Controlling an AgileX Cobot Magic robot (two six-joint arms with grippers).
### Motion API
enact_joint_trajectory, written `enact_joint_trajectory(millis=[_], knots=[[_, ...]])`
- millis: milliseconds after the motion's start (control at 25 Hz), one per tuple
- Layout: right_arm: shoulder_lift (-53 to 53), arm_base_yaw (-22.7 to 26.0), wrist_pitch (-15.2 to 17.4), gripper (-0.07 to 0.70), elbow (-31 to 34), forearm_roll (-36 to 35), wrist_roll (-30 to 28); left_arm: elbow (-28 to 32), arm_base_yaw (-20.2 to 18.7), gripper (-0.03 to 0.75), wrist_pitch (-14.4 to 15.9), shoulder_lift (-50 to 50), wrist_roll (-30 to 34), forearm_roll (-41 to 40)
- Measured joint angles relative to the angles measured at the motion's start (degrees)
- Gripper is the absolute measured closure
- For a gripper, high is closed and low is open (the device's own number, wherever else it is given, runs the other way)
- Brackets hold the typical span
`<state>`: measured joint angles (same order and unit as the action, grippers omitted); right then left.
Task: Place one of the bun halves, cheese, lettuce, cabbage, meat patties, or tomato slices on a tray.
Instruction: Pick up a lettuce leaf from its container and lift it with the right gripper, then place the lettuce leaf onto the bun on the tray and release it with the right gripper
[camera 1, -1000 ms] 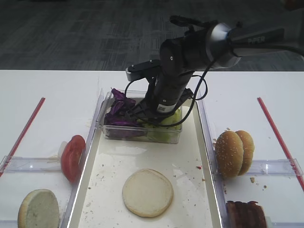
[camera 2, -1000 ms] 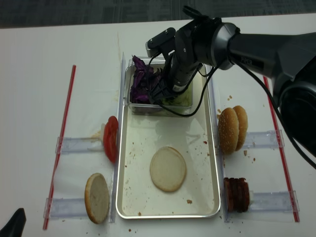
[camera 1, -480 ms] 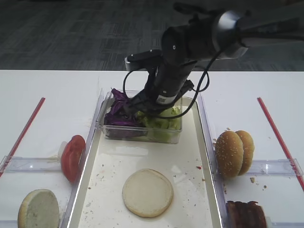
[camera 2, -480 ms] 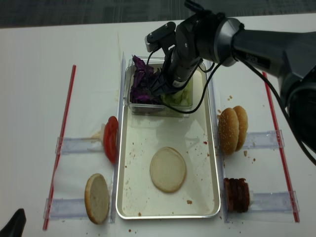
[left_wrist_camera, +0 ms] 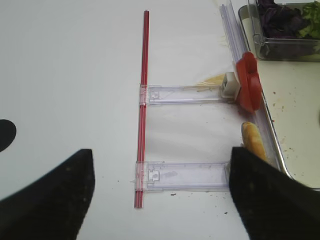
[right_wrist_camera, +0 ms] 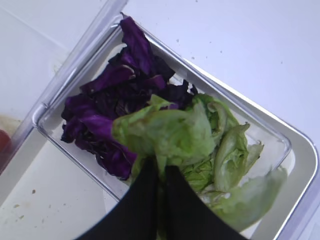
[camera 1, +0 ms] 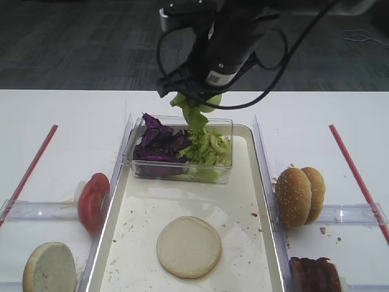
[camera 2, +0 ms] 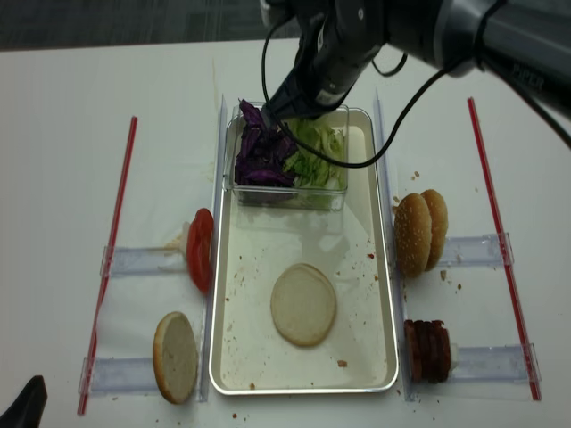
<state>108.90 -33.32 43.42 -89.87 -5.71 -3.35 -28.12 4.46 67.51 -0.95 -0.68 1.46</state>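
Observation:
My right gripper (right_wrist_camera: pixel 161 172) is shut on a light green lettuce leaf (right_wrist_camera: pixel 167 132) and holds it in the air above the clear tub (camera 1: pixel 182 173). The leaf (camera 1: pixel 193 112) dangles under the gripper (camera 1: pixel 194 94) over the tub's remaining lettuce (camera 1: pixel 209 149) and purple cabbage (camera 1: pixel 155 146). One pale bun half (camera 1: pixel 189 246) lies cut face up on the tray (camera 1: pixel 243 201). My left gripper (left_wrist_camera: pixel 160 192) stands open over the table at the left, nothing between its fingers. No cheese is in view.
Tomato slices (camera 1: pixel 92 201) lean in a clear holder left of the tray, with another bun half (camera 1: pixel 50 267) below them. Sesame buns (camera 1: pixel 299 196) and meat patties (camera 1: pixel 313 275) stand in holders on the right. Red strips (camera 1: pixel 30 164) mark both sides.
The right gripper has risen out of the tub, pulling a lettuce leaf up with it. The left gripper is open, as it was earlier.

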Motion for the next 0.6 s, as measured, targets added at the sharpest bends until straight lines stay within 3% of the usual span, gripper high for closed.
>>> enact_joint_trajectory(millis=[320, 600], knots=[[-4.7, 0.0, 3.1, 0.577, -0.1, 0.0, 0.0, 0.0, 0.0, 0.169, 0.0, 0.0, 0.0, 0.0], [-4.7, 0.0, 9.3, 0.577, -0.1, 0.0, 0.0, 0.0, 0.0, 0.169, 0.0, 0.0, 0.0, 0.0]])
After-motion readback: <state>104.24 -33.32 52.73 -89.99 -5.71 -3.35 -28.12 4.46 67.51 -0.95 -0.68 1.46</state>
